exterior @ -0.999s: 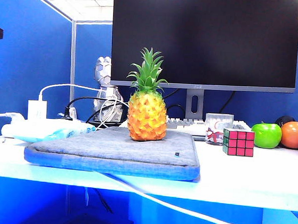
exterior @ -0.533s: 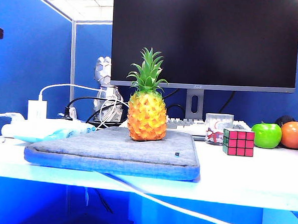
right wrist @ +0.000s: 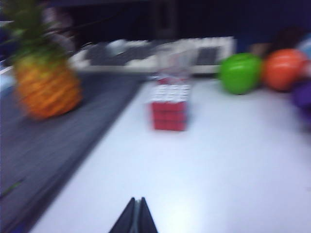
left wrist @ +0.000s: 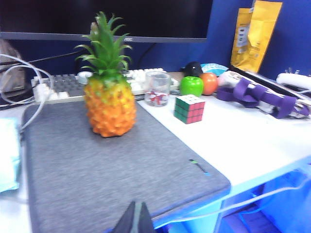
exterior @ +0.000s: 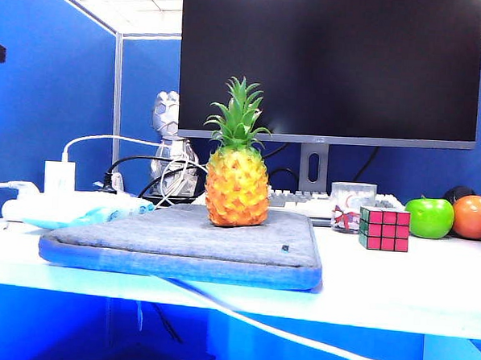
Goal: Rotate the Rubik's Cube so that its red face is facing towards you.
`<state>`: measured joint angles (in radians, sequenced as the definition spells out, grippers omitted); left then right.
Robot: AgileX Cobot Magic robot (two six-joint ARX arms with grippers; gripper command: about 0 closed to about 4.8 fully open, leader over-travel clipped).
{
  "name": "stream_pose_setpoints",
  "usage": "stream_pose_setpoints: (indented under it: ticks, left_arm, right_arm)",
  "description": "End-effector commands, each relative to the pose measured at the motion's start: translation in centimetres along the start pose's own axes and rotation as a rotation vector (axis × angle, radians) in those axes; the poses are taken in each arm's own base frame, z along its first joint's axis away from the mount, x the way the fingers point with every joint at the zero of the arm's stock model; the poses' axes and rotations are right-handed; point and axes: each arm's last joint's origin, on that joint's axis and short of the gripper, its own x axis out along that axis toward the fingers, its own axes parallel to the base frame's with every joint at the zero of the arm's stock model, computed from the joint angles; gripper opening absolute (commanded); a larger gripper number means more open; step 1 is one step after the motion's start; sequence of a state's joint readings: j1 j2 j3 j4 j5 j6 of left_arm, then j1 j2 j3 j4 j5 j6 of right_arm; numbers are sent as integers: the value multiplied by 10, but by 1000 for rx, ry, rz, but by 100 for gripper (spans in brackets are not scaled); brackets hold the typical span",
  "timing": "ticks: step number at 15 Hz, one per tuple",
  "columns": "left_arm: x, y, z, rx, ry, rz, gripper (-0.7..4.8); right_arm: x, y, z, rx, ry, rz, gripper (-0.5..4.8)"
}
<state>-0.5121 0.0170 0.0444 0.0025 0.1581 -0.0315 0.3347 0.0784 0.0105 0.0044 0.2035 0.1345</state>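
Observation:
The Rubik's Cube stands on the white desk right of the grey pad, its red face turned toward the exterior camera and a green side on its left. The cube also shows in the left wrist view, and blurred in the right wrist view with a white top. My left gripper is shut and empty above the pad's near edge, well short of the cube. My right gripper is shut and empty over bare desk, short of the cube. A dark gripper tip shows at the left edge of the exterior view.
A toy pineapple stands on the grey pad. Behind the cube are a glass cup, a keyboard and a monitor. A green apple and an orange lie to its right. A white cable hangs along the desk front.

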Motion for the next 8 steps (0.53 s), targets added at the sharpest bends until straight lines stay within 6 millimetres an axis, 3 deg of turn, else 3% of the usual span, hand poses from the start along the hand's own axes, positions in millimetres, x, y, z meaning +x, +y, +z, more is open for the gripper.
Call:
stream_pose_setpoints:
  ticks: [1,4,8]
  left_arm:
    - [-2,8,2,2,-7,41,-3]
    - [-8,27,2,9,-10,238,-3]
    - [-9,29,1,6,-4,271,-3]
  right_arm:
    - [-4,-25,7,24,-104,-228,-6]
    - [-7,-42,8,29,-116,-428,-6]
    - [-8,-42,7,29,-114,-445,-6]
